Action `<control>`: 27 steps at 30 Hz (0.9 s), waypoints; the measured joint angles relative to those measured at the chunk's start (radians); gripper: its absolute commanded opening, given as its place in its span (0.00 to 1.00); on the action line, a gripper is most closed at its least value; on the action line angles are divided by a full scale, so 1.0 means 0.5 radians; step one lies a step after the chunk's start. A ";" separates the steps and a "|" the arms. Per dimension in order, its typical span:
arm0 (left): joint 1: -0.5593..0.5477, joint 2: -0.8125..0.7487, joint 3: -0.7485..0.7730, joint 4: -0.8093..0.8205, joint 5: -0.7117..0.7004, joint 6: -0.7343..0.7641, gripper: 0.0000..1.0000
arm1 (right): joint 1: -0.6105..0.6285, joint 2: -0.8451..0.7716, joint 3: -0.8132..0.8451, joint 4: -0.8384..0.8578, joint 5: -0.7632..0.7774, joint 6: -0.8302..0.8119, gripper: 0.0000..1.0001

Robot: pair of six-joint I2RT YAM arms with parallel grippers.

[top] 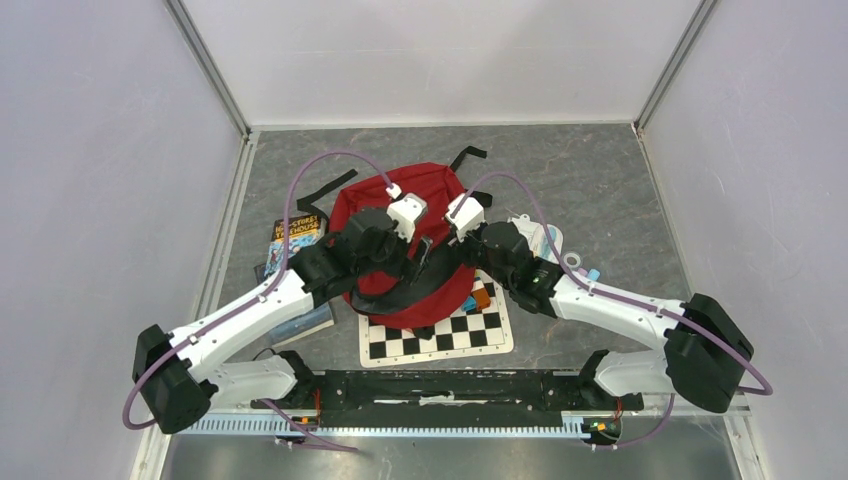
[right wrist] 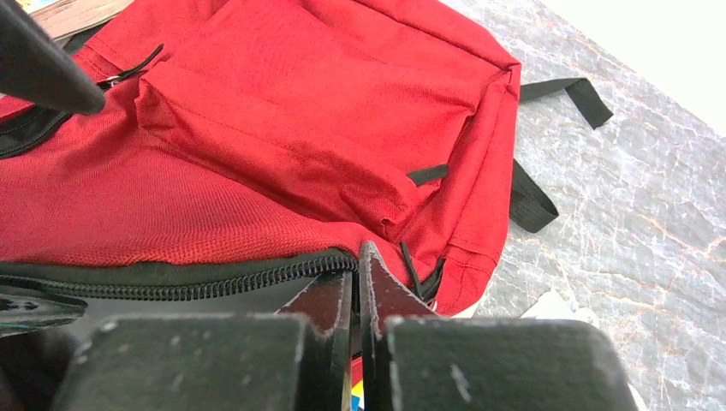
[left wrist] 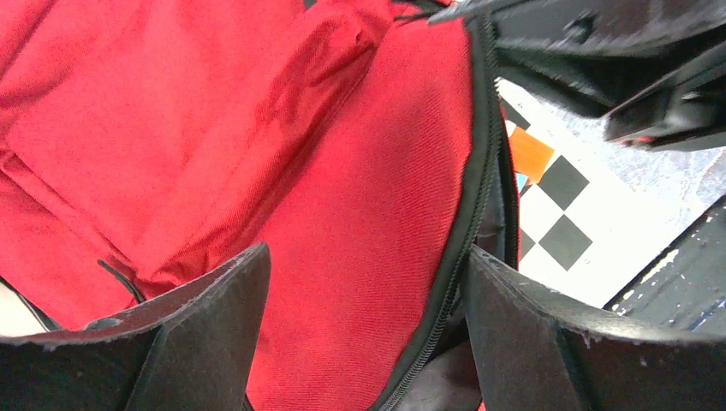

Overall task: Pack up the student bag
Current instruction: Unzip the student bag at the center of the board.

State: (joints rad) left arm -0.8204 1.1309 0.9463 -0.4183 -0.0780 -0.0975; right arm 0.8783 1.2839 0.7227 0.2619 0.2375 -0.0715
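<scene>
Large soft red fabric backpack [top: 440, 185], flat at centre of grey marbled tabletop [top: 600, 180], near edge overlapping black-and-white chequered board [top: 440, 335]. Left gripper [left wrist: 366, 257] above red fabric beside black zipper [left wrist: 479, 171], jaws spread wide, empty. Right gripper [right wrist: 358, 257] at zipper edge, jaws pressed together.

My left gripper [left wrist: 364, 334] stands wide over the bag [left wrist: 360, 197], with red cloth below the gap between my fingers. My right gripper [right wrist: 360, 287] is pinched together at the zipper [right wrist: 214, 278], close beside the left, leaving little room between them. A chessboard [top: 440, 337] crowds the near side and a book [top: 297, 234] the left. Past the bag, the table [top: 590, 170] is open except for straps [top: 467, 155].
</scene>
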 measured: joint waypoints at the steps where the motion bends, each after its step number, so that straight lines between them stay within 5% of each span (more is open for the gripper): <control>1: 0.000 -0.006 -0.027 0.002 -0.012 -0.022 0.83 | -0.005 0.000 0.014 -0.028 0.000 0.015 0.00; 4: 0.000 -0.008 -0.119 0.003 -0.037 -0.103 0.75 | -0.017 0.000 0.047 -0.095 -0.001 0.054 0.00; 9: 0.000 -0.015 -0.267 -0.001 -0.048 -0.249 0.26 | -0.037 -0.001 0.091 -0.211 -0.009 0.135 0.00; 12: 0.000 -0.014 -0.250 -0.013 -0.079 -0.296 0.12 | -0.051 -0.003 0.106 -0.273 -0.017 0.195 0.00; 18: 0.027 0.056 0.044 -0.100 -0.248 -0.296 0.07 | -0.103 -0.023 0.150 -0.418 0.043 0.361 0.19; 27: 0.408 0.520 0.665 -0.200 -0.189 -0.259 0.06 | -0.127 -0.007 0.254 -0.713 0.192 0.526 0.74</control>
State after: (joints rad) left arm -0.6163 1.3911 1.2789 -0.5182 -0.1726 -0.2272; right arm 0.8146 1.2804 0.8497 -0.0944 0.3336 0.1917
